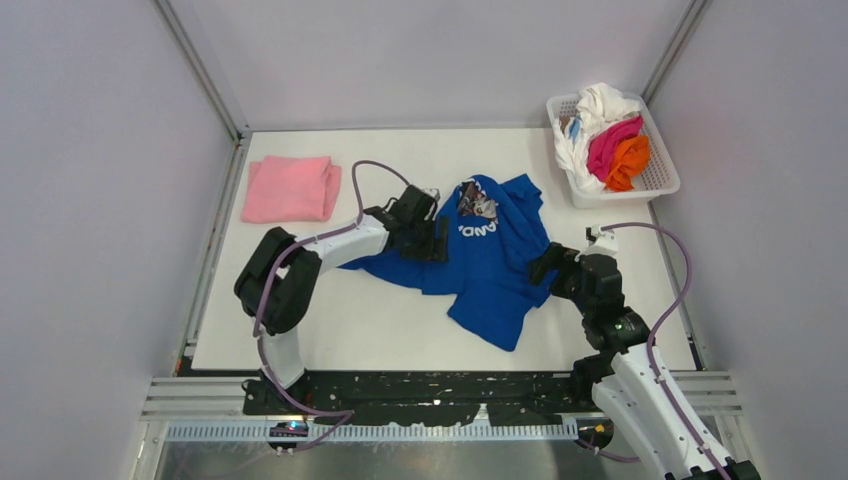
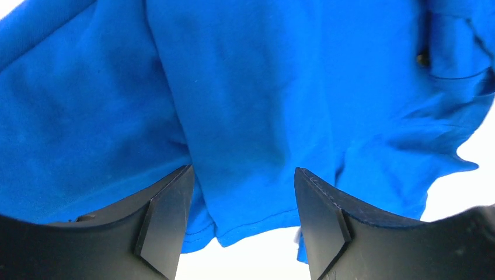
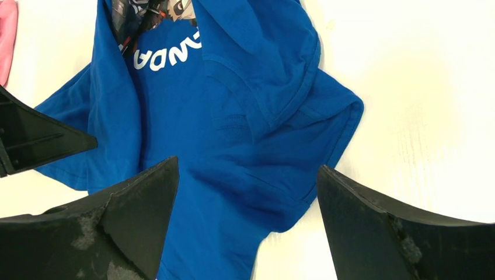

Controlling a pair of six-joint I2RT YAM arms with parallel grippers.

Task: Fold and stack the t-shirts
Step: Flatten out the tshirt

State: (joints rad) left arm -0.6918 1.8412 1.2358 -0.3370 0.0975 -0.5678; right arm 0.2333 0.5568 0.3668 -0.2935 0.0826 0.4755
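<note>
Two tools hung over one royal blue t-shirt (image 1: 490,265), which lay crumpled and partly doubled over near the middle of the table (image 1: 350,320). Its shape was hard to read from above, with one flap trailing toward the near edge. The left tool (image 2: 242,170) sat at the shirt's left side with its jaws spread wide. The wrist view showed a blue hem lying between the fingers and bare table below it, but whether the fingertips touched the cloth could not be told. The right tool (image 3: 247,163) was likewise wide apart over the shirt's right edge, gripping nothing. The white lettering (image 3: 166,55) was only partly legible, as a fold swallowed its start, and the dark face print (image 1: 478,203) was bunched and cut off at the top of the right wrist view. Some way off at the far left of the table lay a folded pink t-shirt (image 1: 290,188), of which only a sliver showed in the right wrist view. At the far right corner stood a white mesh basket (image 1: 662,160) heaped with a white t-shirt (image 1: 605,100), a magenta t-shirt (image 1: 610,145) and an orange t-shirt (image 1: 630,160). These were tangled together so that much of each was buried, and something striped at the basket's left side was too small to make out.
</note>
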